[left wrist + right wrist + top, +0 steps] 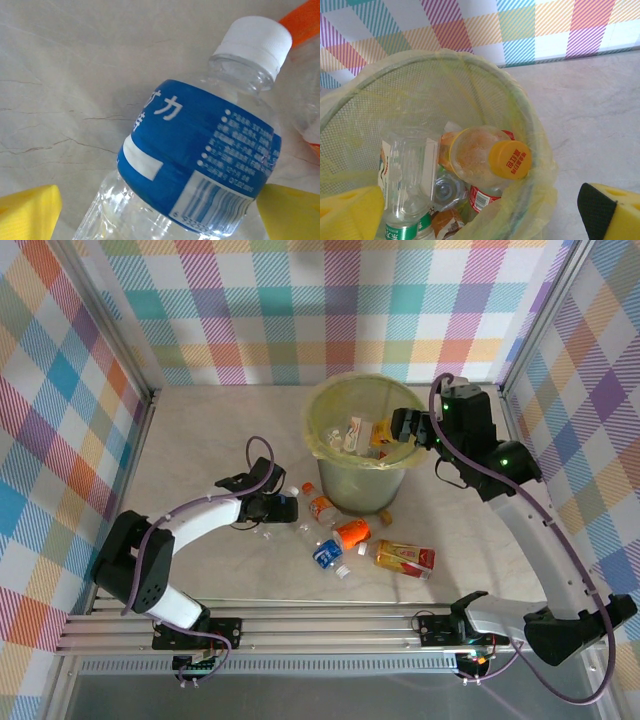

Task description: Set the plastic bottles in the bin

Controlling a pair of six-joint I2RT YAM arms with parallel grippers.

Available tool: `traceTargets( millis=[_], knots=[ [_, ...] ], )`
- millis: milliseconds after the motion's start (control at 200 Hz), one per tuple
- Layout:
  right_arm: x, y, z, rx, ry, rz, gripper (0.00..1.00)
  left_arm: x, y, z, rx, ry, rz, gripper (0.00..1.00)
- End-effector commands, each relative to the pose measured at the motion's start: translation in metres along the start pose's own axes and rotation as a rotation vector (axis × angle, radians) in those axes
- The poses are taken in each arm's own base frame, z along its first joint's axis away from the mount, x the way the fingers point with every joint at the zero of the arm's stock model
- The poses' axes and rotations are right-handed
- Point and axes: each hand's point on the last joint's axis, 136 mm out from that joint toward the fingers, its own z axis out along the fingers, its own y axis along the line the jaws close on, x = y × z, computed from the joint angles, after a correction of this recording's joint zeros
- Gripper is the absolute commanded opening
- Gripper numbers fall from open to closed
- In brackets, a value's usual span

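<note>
The left gripper [160, 212] stands wide astride a blue-labelled bottle [200, 150], apparently poised to pinch it; the right gripper [405, 428] hangs wide and empty over the bin [313, 430], where a drop would land inside.

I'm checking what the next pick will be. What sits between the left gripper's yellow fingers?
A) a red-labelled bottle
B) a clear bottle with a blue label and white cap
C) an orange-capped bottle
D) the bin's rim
B: in the left wrist view, a clear bottle with a blue label and a white cap lies between the yellow fingers of the open left gripper.
</note>
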Motion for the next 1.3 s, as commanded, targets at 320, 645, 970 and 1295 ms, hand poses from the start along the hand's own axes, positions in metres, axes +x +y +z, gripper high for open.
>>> traceTargets(
  millis=[320, 645, 970, 1295],
  knots=[
    [0.001, 0.007, 0.012, -0.010, 0.007, 0.013, 1.00, -0.006, 0.025, 0.020, -0.074, 0.021, -0.147, 0.91],
    [0.009, 0.003, 0.014, 0.001, 0.021, 0.022, 1.00, -0.015, 0.033, 0.021, -0.087, -0.010, -0.203, 0.75],
    [0.016, 0.000, 0.014, 0.006, 0.025, 0.056, 1.00, -0.063, 0.031, -0.022, -0.073, -0.186, -0.240, 0.66],
    [0.017, -0.004, 0.003, -0.001, -0.006, 0.116, 1.00, -0.127, 0.025, -0.112, 0.006, -0.473, -0.285, 0.62]
  ],
)
